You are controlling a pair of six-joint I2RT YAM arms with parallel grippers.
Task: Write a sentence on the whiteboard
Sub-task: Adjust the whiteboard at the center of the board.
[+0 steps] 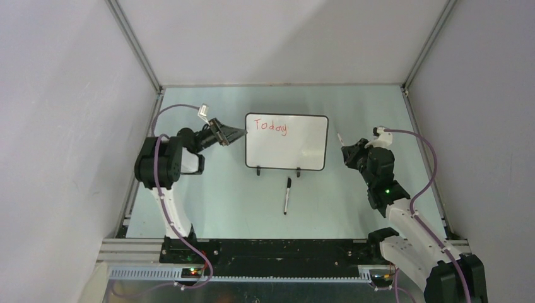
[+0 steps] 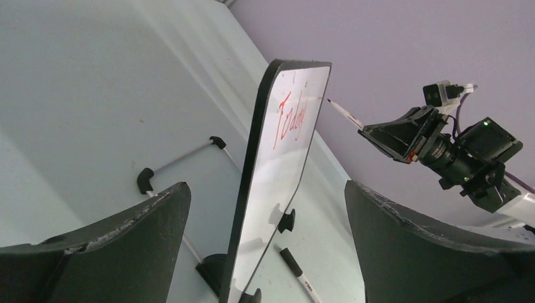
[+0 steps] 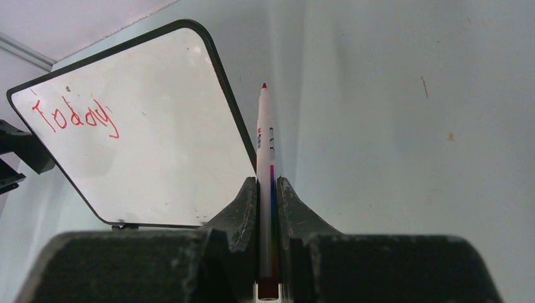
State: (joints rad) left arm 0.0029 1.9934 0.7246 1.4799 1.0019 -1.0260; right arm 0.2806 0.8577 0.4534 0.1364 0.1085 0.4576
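Note:
The whiteboard (image 1: pixel 296 151) stands upright on two black feet at mid-table. The sentence (image 1: pixel 270 126) so reads "Today" in red at the board's top left. My left gripper (image 1: pixel 238 134) is open, its wide-spread fingers on either side of the board's left edge (image 2: pixel 252 183), with gaps to the frame. My right gripper (image 1: pixel 347 150) hangs just off the board's right edge, shut on a red-tipped marker (image 3: pixel 265 139). The marker's tip points up and away, a little clear of the board (image 3: pixel 158 145). The word "Today" (image 3: pixel 76 117) also shows in the right wrist view.
A second marker with a black cap (image 1: pixel 287 196) lies on the table in front of the board, also seen as the capped marker (image 2: pixel 299 271) below my left fingers. Grey enclosure walls with aluminium posts close in the table on the left, back and right.

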